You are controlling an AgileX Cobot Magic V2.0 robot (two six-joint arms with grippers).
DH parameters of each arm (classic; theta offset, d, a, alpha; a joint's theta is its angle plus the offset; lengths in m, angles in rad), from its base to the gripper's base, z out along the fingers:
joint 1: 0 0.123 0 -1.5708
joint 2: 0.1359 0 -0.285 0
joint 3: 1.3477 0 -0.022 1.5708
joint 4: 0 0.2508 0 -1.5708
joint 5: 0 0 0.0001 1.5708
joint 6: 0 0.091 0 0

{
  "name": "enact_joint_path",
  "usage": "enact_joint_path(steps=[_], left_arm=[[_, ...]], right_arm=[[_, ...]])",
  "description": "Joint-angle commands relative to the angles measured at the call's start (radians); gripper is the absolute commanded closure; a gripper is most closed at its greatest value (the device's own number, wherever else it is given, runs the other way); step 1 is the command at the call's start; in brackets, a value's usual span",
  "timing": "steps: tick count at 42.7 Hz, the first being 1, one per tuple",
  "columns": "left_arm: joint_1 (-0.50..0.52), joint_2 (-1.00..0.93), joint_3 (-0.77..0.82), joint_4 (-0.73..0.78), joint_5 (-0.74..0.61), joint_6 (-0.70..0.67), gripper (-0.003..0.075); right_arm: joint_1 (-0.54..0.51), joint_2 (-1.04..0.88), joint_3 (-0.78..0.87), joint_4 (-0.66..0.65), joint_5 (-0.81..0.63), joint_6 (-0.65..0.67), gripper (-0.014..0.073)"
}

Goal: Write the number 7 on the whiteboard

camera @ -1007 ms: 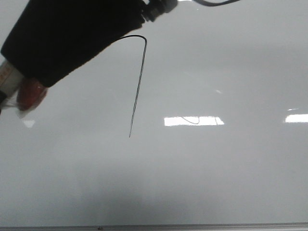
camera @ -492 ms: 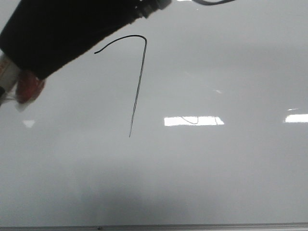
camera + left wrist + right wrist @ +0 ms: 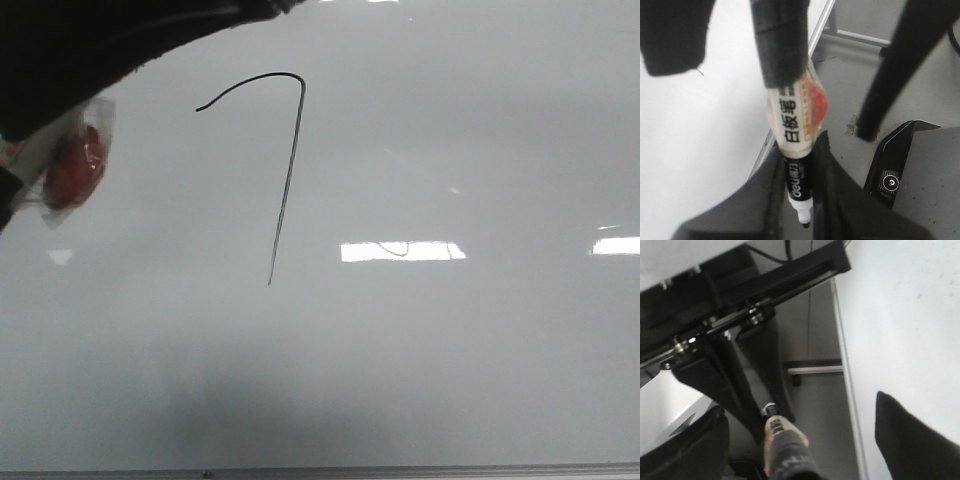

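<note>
— Glossy and pale, the whiteboard fills the front view. How far along is the writing?

— It looks finished, I judge. The number 7 shows whole: a curved top stroke, a rounded corner, a long slanted downstroke.

— Where is it relative to the left gripper?

— Off to the side of it, apart; nothing touches the line.

— And the grippers?

— The left one is closed around the marker, tip bare. The right gripper has dark fingers spread, apparently holding nothing.

— What remains?

— Probably only parking the marker.
</note>
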Motion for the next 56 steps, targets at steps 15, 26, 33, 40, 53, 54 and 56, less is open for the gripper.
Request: enact_joint_path(steps=[15,26,33,40,53,54,56], left_arm=[[0.431,-0.003,-0.032,-0.002,-0.096,-0.117,0.0741],[0.802,0.092,-0.032,-0.018,-0.210,-0.117,0.0741],[0.904,0.206,-0.032,-0.063,-0.291,-0.117,0.0741],[0.913,0.320,-0.032,-0.081,-0.412,-0.117,0.0741],[0.913,0.514,-0.032,-0.083,-0.628,-0.117,0.0741],[0.913,0.522,-0.032,-0.083,-0.639,-0.117,0.0741],[0.913,0.537,-0.032,-0.083,-0.651,-0.117,0.0741]], right_arm=[[-0.288,-0.367,0.162,0.054,-0.282,0.127,0.0095],[-0.463,-0.661,0.475,0.054,-0.349,0.281,0.0422],[-0.511,-0.861,0.606,0.054,-0.402,0.281,0.0657],[-0.513,-0.988,0.667,0.054,-0.472,0.281,0.0662],[-0.513,-1.012,0.673,0.054,-0.489,0.281,0.0662],[-0.513,-1.012,0.673,0.054,-0.487,0.281,0.0662],[-0.513,-1.012,0.673,0.054,-0.487,0.281,0.0662]])
